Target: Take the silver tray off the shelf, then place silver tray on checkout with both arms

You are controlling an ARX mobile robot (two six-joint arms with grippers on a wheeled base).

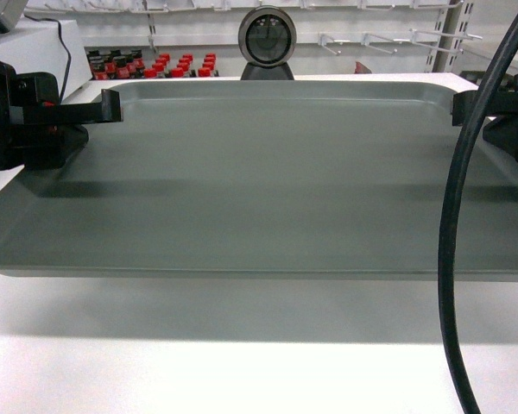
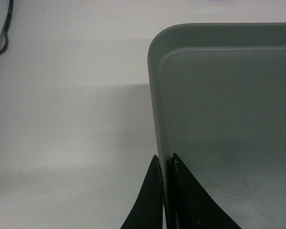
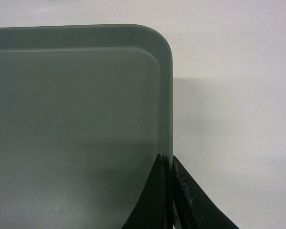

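Pincers (image 2: 166, 164) apparently astride tray (image 1: 259, 172) rims.

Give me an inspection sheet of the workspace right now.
Surface: white checkout top, shadowed under the tray.
Job's things: silver tray, plain inside, held at both side rims.
Clutter: nothing seen.
Grippers: left tool shut on left rim; right tool shut on right rim.
Cables: thick black cable hanging in front on the right.
Surroundings: round grey device, red-capped bottles, white shelving behind.
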